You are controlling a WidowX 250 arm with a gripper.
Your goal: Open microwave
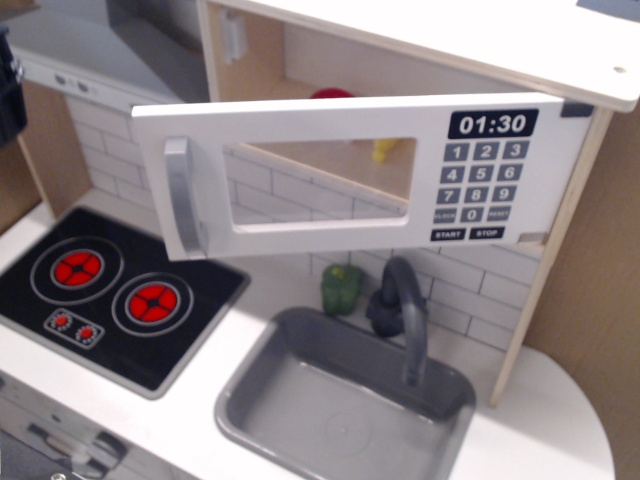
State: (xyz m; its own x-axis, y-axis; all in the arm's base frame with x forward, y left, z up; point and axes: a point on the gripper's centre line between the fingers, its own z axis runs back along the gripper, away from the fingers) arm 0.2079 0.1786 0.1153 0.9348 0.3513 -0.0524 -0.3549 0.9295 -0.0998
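The microwave (pixel 300 215) is a wooden box under the white top shelf. Its white door is swung open towards me, hinged on the right. The grey bar handle (pixel 178 195) stands free at the door's left end. The black keypad (pixel 478 180) and clock display (pixel 492 123) are at its right. A red thing (pixel 330 94) and a yellow thing (pixel 384 150) show inside. Only a black piece of the arm (pixel 8 95) shows at the left edge, well left of the handle. The gripper's fingers are out of view.
A black two-burner stove (pixel 110 290) lies at the lower left. A grey sink (pixel 250 400) with a dark faucet (pixel 400 310) is below the door. A green pepper (pixel 341 288) stands by the tiled wall. The grey range hood (pixel 100 50) is at the upper left.
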